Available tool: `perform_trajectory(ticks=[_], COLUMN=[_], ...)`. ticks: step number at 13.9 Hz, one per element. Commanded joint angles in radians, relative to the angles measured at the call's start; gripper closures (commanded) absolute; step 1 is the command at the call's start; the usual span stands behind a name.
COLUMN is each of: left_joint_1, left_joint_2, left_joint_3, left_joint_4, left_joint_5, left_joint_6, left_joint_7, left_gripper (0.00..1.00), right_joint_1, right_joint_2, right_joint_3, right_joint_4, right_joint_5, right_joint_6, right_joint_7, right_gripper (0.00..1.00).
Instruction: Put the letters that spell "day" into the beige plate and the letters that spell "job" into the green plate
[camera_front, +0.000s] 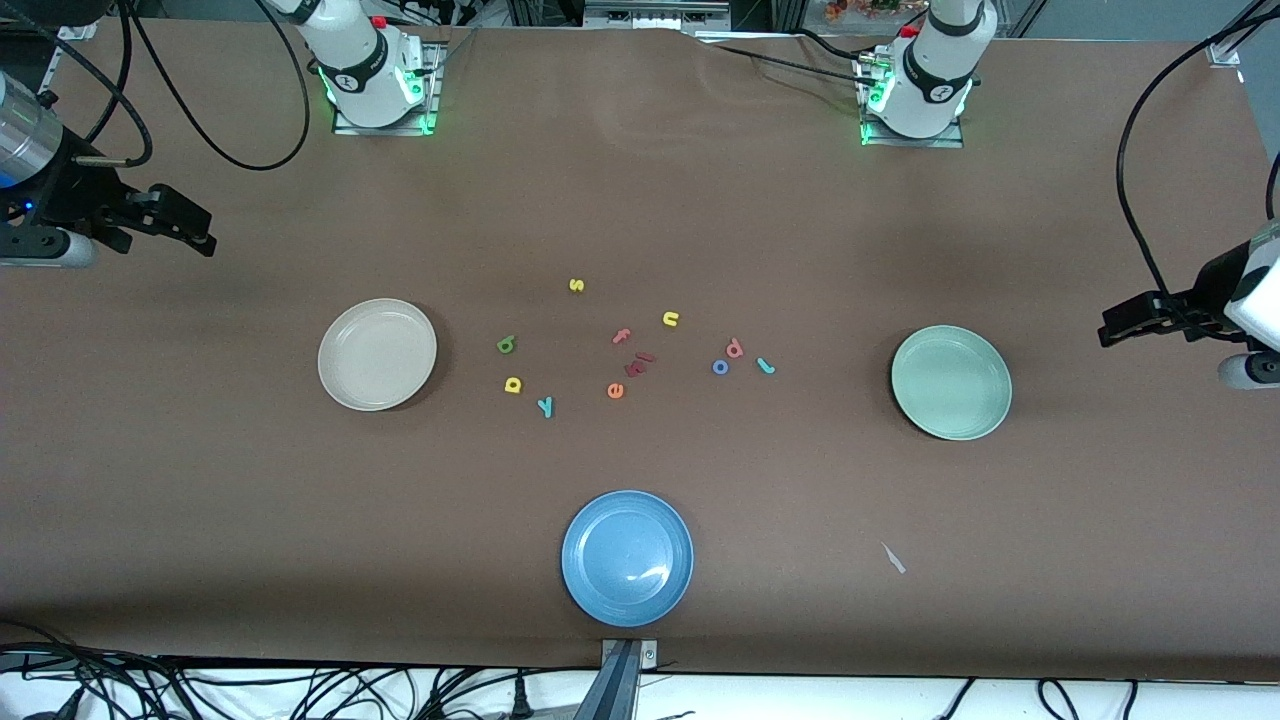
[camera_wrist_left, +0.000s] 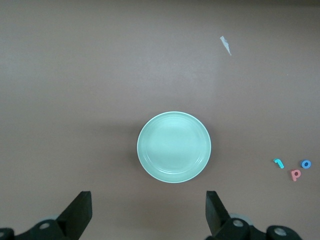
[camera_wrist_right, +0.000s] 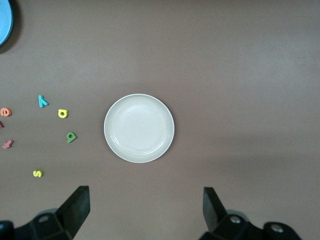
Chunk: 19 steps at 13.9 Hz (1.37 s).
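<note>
a round blue plate (camera_front: 627, 557) is lying nearest, bare like the beige plate (camera_front: 377, 354) and green plate (camera_front: 951, 382); eleven small letters are sitting between; both arms are waiting, left gripper (camera_wrist_left: 148, 210) and right gripper (camera_wrist_right: 145, 207) jaws standing wide.

blue plate (camera_wrist_right: 4, 22) cut by rt wrist edge | dark red letters (camera_front: 639, 364) unreadable

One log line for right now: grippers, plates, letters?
left gripper open, waiting | right gripper open, waiting | beige plate empty | green plate empty | letters on table, none placed
</note>
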Motion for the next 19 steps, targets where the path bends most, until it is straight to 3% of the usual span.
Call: perform_trajectory(ticks=[1, 19], left_joint_1=[-0.013, -0.005], left_joint_2=[-0.006, -0.009], left_joint_3=[0.008, 0.005], left_joint_4=[-0.012, -0.003], left_joint_5=[-0.029, -0.035], left_joint_6=[0.004, -0.037], left_joint_7=[0.02, 0.02], left_gripper=[0.0, 0.0], right_joint_1=[-0.006, -0.006], right_joint_2=[-0.002, -0.002], right_joint_3=[0.008, 0.008], right_joint_4=[0.0, 0.0], right_joint_5=[0.005, 0.008], right_joint_6=[0.002, -0.002], right_joint_7=[0.007, 0.007], right_gripper=[0.0, 0.0])
